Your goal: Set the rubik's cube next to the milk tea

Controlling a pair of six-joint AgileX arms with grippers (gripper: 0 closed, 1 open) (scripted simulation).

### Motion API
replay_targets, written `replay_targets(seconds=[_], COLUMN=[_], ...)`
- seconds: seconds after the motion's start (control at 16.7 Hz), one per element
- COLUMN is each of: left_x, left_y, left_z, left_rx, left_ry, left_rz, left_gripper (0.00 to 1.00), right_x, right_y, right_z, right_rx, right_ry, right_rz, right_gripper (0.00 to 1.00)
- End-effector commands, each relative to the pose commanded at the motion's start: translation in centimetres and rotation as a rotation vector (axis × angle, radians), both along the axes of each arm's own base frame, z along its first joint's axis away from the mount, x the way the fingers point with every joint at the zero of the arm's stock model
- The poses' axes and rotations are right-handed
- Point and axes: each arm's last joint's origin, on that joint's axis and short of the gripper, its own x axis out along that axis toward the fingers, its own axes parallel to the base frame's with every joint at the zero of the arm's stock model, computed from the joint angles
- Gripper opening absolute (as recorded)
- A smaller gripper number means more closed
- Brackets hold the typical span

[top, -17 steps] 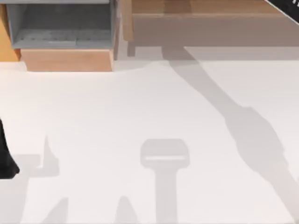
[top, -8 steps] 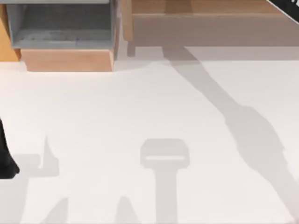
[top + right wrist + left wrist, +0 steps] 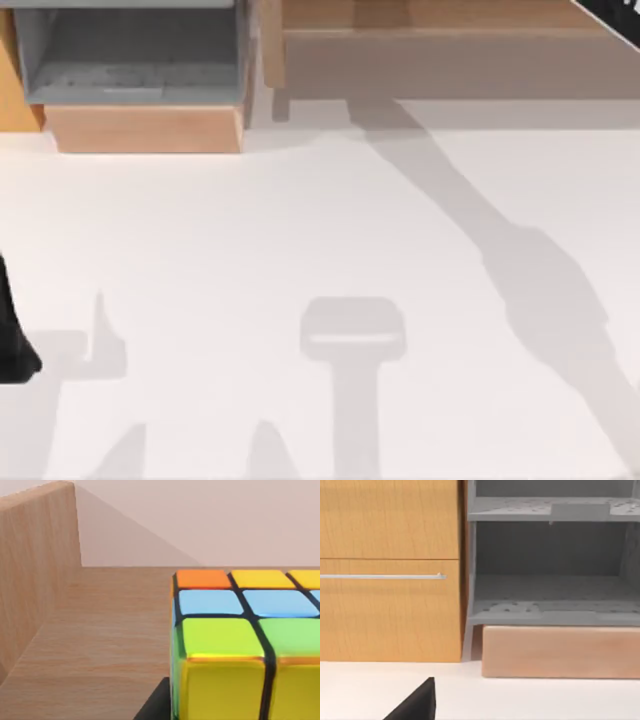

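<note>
— Colours on my feed? rubik's cube point(image 3: 235, 650): orange, yellow, blue, green stickers, dark grid lines.
— Surroundings?
— Light wood-grain shelf point(image 3: 100, 645) under it. White table point(image 3: 300, 230). Grey speckled rack point(image 3: 550, 600), orange-brown cabinet point(image 3: 390, 610) with silver handle point(image 3: 380, 576).

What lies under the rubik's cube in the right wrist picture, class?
The rubik's cube sits on a wooden surface with a wooden side wall beside it. A dark shape shows by its lower edge. The wood directly beneath the cube is covered.
</note>
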Motion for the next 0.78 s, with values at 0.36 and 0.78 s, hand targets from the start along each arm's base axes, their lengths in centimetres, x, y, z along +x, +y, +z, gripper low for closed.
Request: replay_targets(seconds=[0.36, 0.78], left_x=[0.0, 0.0], left_y=[0.0, 0.0], left_z=[0.0, 0.0], left_rx=[0.0, 0.0], left_ry=[0.0, 0.0], left_rz=[0.0, 0.0], left_gripper=[1.0, 1.0], right_x=[0.0, -0.39], right_y=[0.0, -0.07], right_z=[0.0, 0.83], right_rx=[0.0, 0.026], right_ry=[0.0, -0.021], right_rz=[0.0, -0.004], right_gripper=[0.0, 0.0])
